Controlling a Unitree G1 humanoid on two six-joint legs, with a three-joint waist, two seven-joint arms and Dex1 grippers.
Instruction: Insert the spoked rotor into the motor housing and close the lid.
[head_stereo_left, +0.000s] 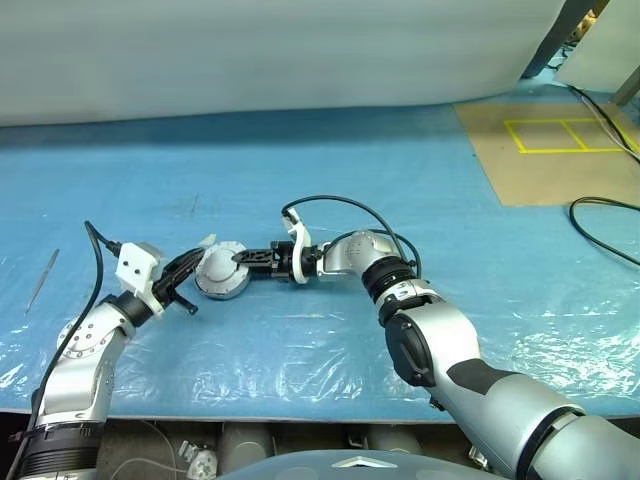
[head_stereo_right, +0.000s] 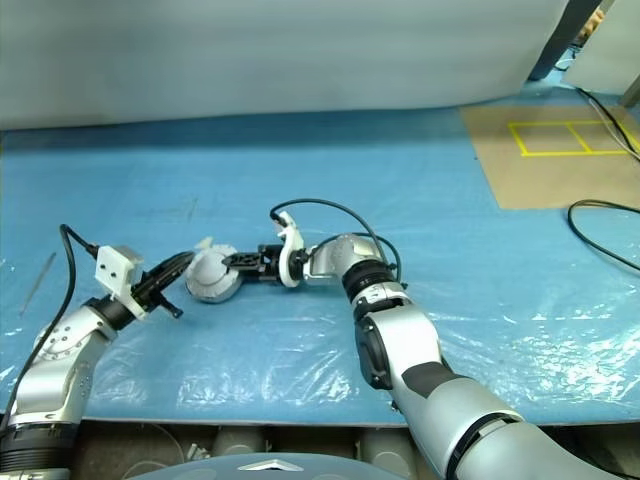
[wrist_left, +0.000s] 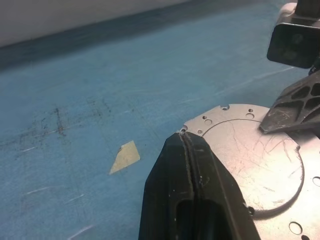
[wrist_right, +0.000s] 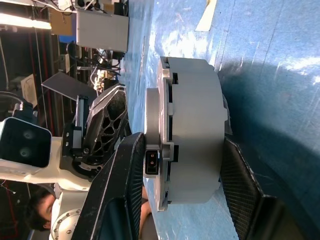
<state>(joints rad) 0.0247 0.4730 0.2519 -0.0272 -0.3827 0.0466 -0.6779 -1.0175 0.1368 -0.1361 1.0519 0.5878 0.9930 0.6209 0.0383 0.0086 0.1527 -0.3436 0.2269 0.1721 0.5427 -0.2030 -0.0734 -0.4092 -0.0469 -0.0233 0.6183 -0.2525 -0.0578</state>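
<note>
R gripper clamps short round silver metal motor housing w/ lid; L gripper shut, tips at housing rim.

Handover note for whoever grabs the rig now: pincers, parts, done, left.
Left pincer: shut and empty, its tips at the rim of the motor housing.
Right pincer: one finger on the lid face, one under the base, shut on the motor housing.
Parts: the housing is above the blue table cover between both pincers, with the flat lid on top. The spoked rotor is not visible; presumably inside, unconfirmed.
Done: lid appears on.
Left: check that the lid is fully seated, then release. A bit of tan tape lies beside the housing.
</note>
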